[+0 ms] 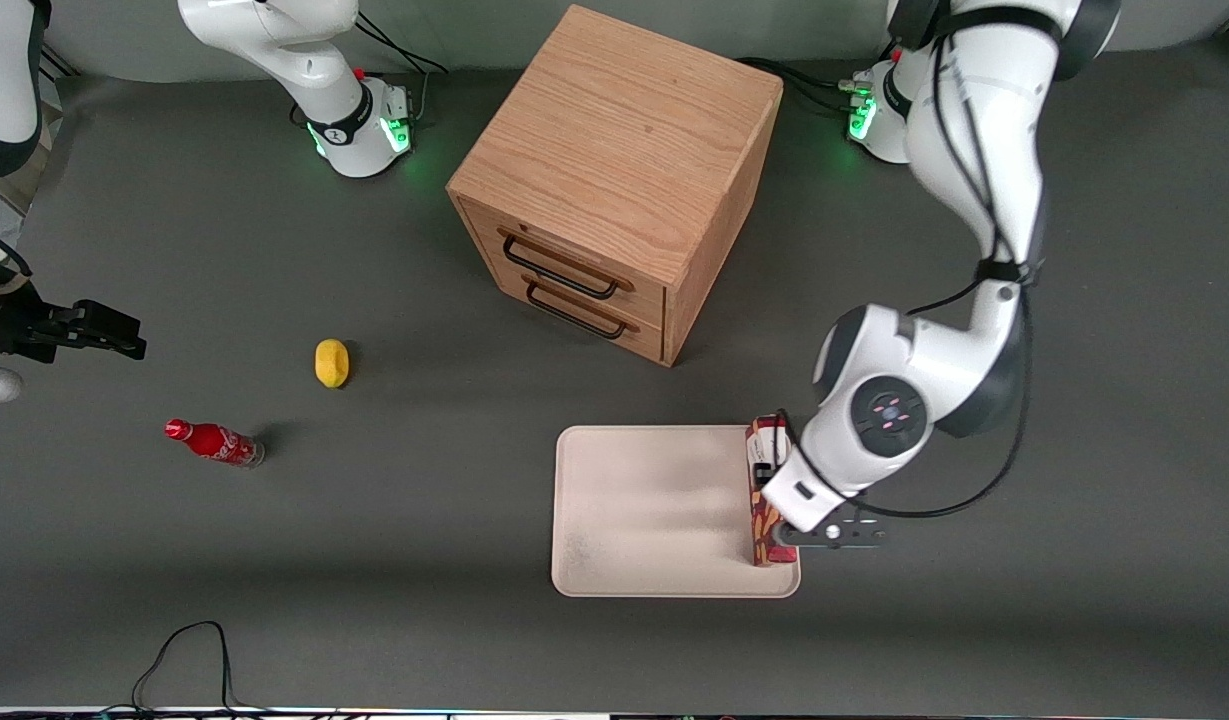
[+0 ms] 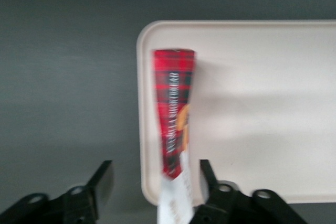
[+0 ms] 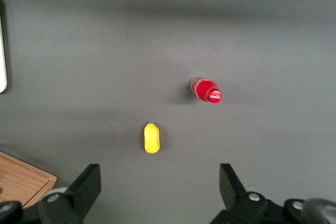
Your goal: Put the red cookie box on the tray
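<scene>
The red cookie box (image 1: 761, 520) (image 2: 175, 108) rests on the cream tray (image 1: 654, 510) (image 2: 262, 103), lying along the tray's short edge toward the working arm's end, with its white end nearest the wrist camera. My left gripper (image 1: 771, 478) (image 2: 156, 170) hovers just above the box and is open. Its fingers (image 2: 206, 174) straddle the box's white end. One finger stands close to the box, while a wide gap separates the other from it. In the front view the wrist hides the middle of the box.
A wooden two-drawer cabinet (image 1: 614, 180) stands farther from the front camera than the tray. A yellow lemon-like object (image 1: 332, 362) (image 3: 151, 138) and a small red cola bottle (image 1: 214, 442) (image 3: 206, 89) lie toward the parked arm's end. A black cable (image 1: 184, 650) loops at the table's front edge.
</scene>
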Tool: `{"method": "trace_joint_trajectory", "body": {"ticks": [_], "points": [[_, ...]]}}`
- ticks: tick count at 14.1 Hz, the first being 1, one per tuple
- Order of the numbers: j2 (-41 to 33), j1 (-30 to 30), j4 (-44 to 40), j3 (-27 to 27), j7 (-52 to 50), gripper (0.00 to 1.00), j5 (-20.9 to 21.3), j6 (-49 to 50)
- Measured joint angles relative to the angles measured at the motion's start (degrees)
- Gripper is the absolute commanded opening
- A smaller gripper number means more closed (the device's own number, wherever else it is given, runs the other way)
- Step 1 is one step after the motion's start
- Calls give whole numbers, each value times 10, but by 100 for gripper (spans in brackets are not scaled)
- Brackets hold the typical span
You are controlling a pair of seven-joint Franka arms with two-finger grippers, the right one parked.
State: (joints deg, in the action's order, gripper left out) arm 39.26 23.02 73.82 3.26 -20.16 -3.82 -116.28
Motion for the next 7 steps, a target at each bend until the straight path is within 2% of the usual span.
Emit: {"method": "trace_joint_trajectory", "body": {"ticks": [4, 7], "points": [[-177, -70, 153, 2, 14, 100, 0, 21], [-291, -118, 244, 3, 86, 100, 1, 88]]}}
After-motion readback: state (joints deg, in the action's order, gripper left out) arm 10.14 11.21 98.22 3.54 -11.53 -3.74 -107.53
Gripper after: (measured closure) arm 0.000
